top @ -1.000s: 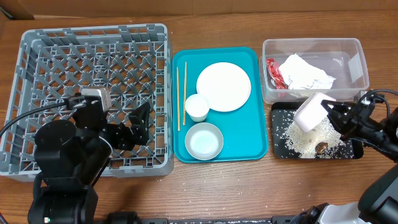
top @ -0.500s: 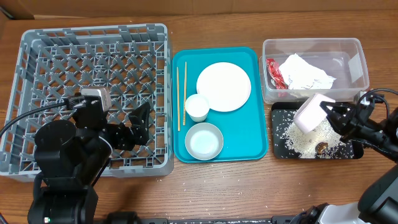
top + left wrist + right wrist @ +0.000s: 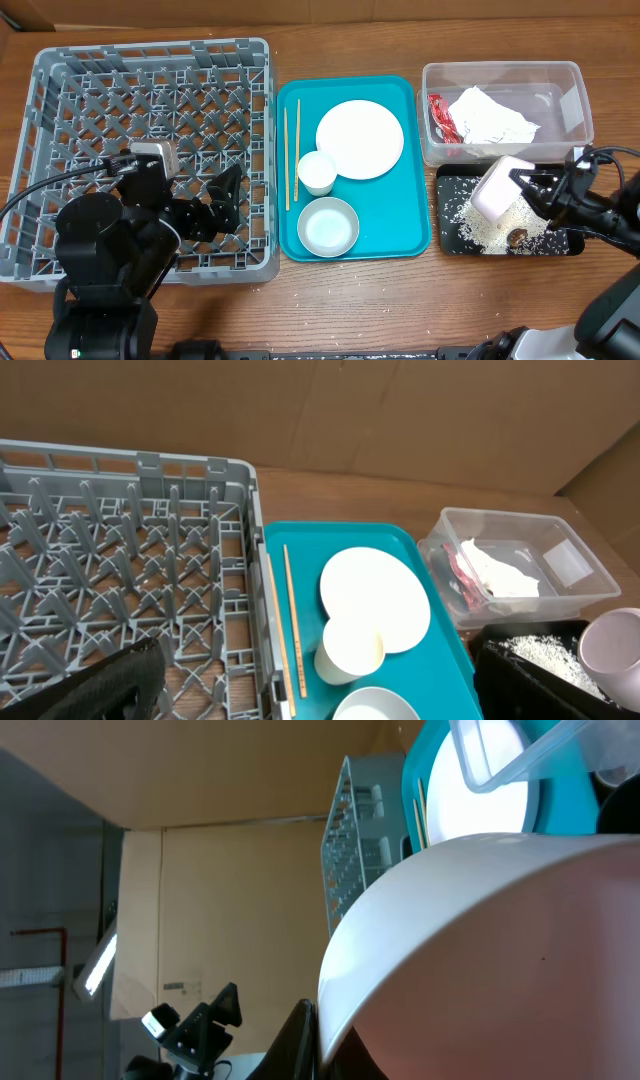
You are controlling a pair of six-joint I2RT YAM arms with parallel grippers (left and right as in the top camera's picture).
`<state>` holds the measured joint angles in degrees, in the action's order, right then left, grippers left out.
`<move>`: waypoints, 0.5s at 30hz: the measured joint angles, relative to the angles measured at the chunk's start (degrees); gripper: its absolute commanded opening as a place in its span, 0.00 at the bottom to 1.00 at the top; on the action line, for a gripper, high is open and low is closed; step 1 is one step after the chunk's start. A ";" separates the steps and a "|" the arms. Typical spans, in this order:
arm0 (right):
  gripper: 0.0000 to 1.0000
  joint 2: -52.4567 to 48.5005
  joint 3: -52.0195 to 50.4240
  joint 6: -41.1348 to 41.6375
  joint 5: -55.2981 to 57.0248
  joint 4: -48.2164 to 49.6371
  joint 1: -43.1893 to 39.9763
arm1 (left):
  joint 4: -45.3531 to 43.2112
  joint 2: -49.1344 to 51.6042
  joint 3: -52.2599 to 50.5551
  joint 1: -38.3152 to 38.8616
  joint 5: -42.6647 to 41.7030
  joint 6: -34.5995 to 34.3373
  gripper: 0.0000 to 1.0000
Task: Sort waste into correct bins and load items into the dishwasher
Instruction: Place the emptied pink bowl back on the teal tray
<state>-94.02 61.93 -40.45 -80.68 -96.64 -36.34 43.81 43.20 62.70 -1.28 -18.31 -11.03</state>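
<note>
My right gripper [image 3: 523, 188] is shut on the rim of a small pale bowl [image 3: 498, 185], held tipped over the black tray [image 3: 448, 225]. White rice [image 3: 490, 225] and a brown lump [image 3: 517, 237] lie in that tray. In the right wrist view the bowl [image 3: 500, 940] fills the lower right of the frame, its rim pinched against a dark finger [image 3: 300, 1042]. The clear tub [image 3: 570, 100] holds the red wrapper [image 3: 441, 117] and the napkin [image 3: 490, 117]. My left gripper [image 3: 225, 195] hangs open over the grey dish rack [image 3: 150, 100], holding nothing.
Between the rack and the bins lies a teal tray [image 3: 400, 240]. It carries the plate [image 3: 360, 139], a white cup [image 3: 317, 172], a second bowl [image 3: 327, 226] and the chopsticks [image 3: 292, 150]. A cardboard wall stands behind the table.
The right gripper and its bowl have shifted slightly left over the black tray. The left arm has not moved.
</note>
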 measured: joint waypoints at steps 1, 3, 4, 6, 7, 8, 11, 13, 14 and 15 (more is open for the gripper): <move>0.04 0.02 0.00 -0.35 0.20 -0.17 0.59 | -0.02 0.00 0.00 0.00 0.00 0.00 1.00; 0.04 0.11 0.04 -1.44 1.22 -0.39 3.39 | -0.02 0.00 0.00 0.00 0.00 0.00 1.00; 0.04 0.11 0.15 -1.88 1.70 -0.26 5.20 | -0.02 0.00 0.00 0.00 0.00 0.02 1.00; 0.04 0.11 0.59 -2.43 2.25 0.13 8.57 | -0.02 0.00 0.00 0.00 0.00 0.00 1.00; 0.04 0.11 0.96 -2.60 2.56 0.72 10.38 | -0.02 0.00 0.00 0.00 0.00 0.00 1.00; 0.04 0.11 1.68 -2.82 2.97 1.46 12.61 | 0.00 0.00 0.00 0.00 0.00 0.00 1.00; 0.04 0.20 4.02 -0.13 5.11 7.19 20.26 | 0.02 0.00 0.02 0.00 0.00 0.02 1.00; 0.04 0.22 5.33 3.41 7.41 11.61 25.05 | 0.00 0.00 0.02 0.00 0.00 0.02 1.00; 0.04 0.22 6.43 7.58 10.40 15.58 28.74 | -0.02 0.00 0.02 0.00 0.00 0.00 1.00; 0.04 0.24 7.08 11.39 13.60 18.93 31.34 | 0.00 0.00 0.02 0.00 0.00 0.02 1.00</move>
<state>-93.78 69.01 -29.06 -67.09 -77.71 -4.99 43.81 43.20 62.72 -1.28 -18.31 -11.00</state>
